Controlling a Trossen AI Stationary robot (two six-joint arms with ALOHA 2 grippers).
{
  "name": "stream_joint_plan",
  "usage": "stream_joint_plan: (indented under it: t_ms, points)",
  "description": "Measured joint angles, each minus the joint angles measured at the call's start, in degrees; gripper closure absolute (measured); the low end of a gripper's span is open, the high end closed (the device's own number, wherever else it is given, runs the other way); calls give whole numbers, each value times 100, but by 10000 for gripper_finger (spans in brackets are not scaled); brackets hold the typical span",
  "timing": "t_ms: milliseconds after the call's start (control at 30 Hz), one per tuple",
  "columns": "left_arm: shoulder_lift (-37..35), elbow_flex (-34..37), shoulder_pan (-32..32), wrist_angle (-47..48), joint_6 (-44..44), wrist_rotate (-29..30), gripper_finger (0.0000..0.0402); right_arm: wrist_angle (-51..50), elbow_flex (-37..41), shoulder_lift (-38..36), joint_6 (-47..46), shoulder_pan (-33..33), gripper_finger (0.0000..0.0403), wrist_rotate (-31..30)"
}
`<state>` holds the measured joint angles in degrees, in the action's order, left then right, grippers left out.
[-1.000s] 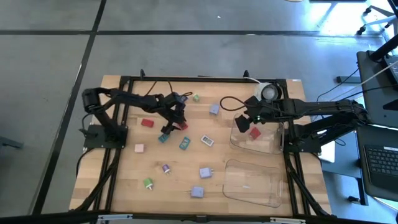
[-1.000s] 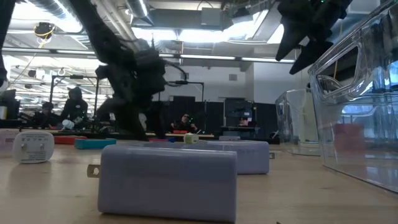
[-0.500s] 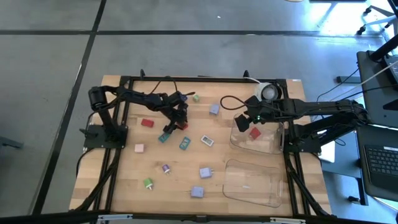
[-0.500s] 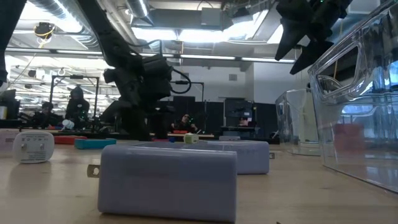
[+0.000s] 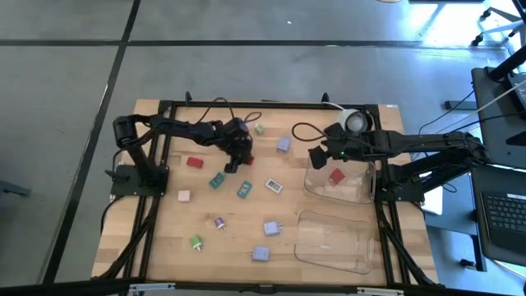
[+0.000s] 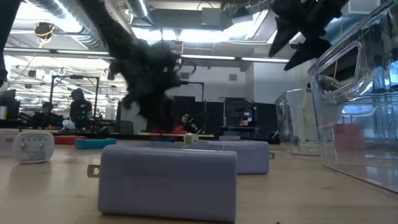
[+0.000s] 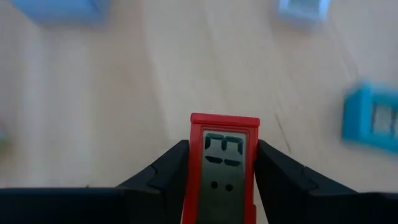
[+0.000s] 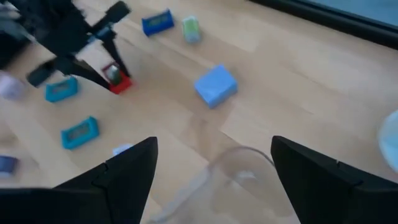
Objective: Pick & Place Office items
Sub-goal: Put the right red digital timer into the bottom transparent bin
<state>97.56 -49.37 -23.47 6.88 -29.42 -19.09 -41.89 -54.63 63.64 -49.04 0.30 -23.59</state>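
My left gripper [image 5: 238, 156] is shut on a small red piece [image 7: 224, 163], low over the wood table's far middle; it also shows in the right wrist view [image 8: 115, 78]. My right gripper [image 5: 317, 154] hangs open and empty over the left rim of the far clear tray [image 5: 362, 191], its fingers wide apart [image 8: 211, 180]. Another red piece [image 5: 336, 175] lies inside that tray. Loose pieces lie flat on the table: red [image 5: 195, 162], teal [image 5: 216, 181], teal [image 5: 244, 190], lavender [image 5: 270, 227], green [image 5: 196, 242]. My left gripper pinches the red piece by its two long sides [image 7: 198, 155] between its two fingers. The piece's far end juts past the fingertips, its marked face toward the wrist camera. The fingers slant down from the table's left. Whether the piece is clear of the table does not show.
A second clear tray [image 5: 333, 240] lies near the front right. A white tape roll [image 5: 356, 122] sits at the far right. More pieces lie around: lavender [image 5: 283, 144], green [image 5: 260, 129], white [image 5: 274, 187], pink [image 5: 184, 196], purple [image 5: 219, 222], lavender [image 5: 260, 254].
My left gripper has moved a little toward the table's far right with the red piece, away from the teal piece. My right gripper has shifted a little toward the table's left, off the middle of the far tray.
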Motion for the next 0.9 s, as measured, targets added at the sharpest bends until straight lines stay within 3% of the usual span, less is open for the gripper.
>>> stream_joint_plan:
  t_ms: [200,367,567,733,900]
  points:
    - [-566,-479,165,-638,375,717,246,1267,0,0,8,-170,87,-49]
    - [-1047,-700,212,-2073,832,1499,248,2164,0,0,42,-321,87,-756]
    - [-1572,-766,227,-3422,1800,1463,245,2708,0,0,18,-479,87,-1206]
    - [-1834,-762,312,-3526,2555,1402,246,3542,0,0,119,-572,87,-931]
    - [-1851,-760,519,-3458,2306,1596,243,4393,0,0,337,-700,87,-619]
